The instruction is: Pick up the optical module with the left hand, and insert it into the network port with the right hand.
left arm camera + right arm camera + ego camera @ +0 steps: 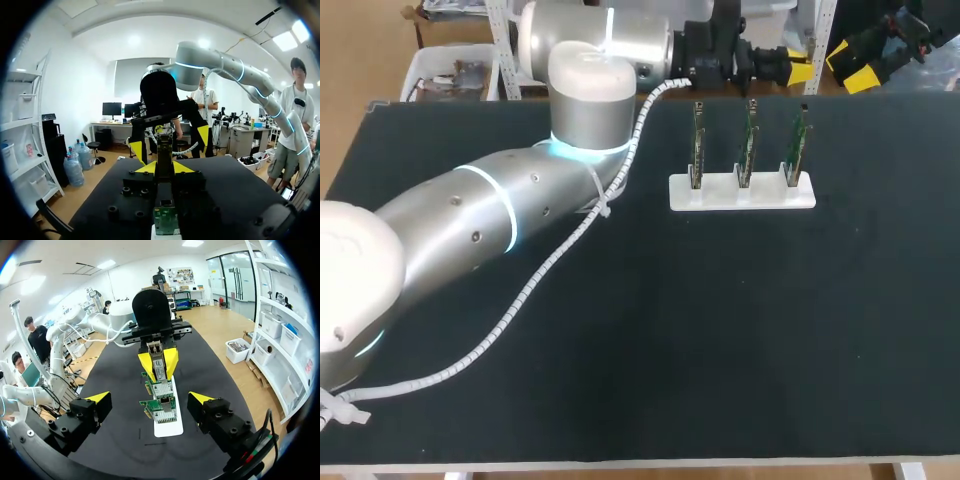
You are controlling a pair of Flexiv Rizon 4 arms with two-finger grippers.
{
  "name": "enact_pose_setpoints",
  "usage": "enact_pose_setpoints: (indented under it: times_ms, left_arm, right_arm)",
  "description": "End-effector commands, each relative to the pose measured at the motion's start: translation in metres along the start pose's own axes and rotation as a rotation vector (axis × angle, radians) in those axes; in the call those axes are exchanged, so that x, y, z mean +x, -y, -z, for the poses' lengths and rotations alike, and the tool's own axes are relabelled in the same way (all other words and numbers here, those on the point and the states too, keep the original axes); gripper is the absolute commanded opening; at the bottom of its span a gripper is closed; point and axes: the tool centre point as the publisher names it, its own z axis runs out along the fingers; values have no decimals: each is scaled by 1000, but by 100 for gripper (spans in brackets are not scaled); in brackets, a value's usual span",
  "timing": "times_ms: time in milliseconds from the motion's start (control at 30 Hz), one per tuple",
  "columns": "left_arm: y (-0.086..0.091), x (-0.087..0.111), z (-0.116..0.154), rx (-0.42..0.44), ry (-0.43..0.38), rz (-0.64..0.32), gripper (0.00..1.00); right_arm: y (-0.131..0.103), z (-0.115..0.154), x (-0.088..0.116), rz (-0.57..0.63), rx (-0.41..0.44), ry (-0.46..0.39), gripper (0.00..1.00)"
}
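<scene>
The silver optical module (158, 359) is held level above the far end of the table, with my left gripper (158, 366) shut on it between its yellow tips. In the left wrist view the module (163, 156) points out from that gripper (163, 168) toward my right gripper (170, 142). My right gripper (149, 399) stands wide open, facing the module from a short way off and holding nothing. Under both stands a white rack (742, 192) with three upright green network cards (747, 145). In the head view both grippers, left (801, 71) and right (853, 68), hover beyond the rack.
My left arm (520, 200), with its white corrugated cable (535, 275), lies across the left half of the black table (770, 330). The rack (168, 426) and its cards (161, 410) are the only other things on the mat.
</scene>
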Motion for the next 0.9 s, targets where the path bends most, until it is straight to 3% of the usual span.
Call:
enact_pose_setpoints:
  times_ms: [33,900]
  left_arm:
    - [-12,1,-8,284,-2,4,0]
    - [-7,5,-10,303,1,29,0]
  right_arm:
    - [8,2,-2,-1,-153,-2,100]
    - [8,2,-2,-1,-153,-2,100]
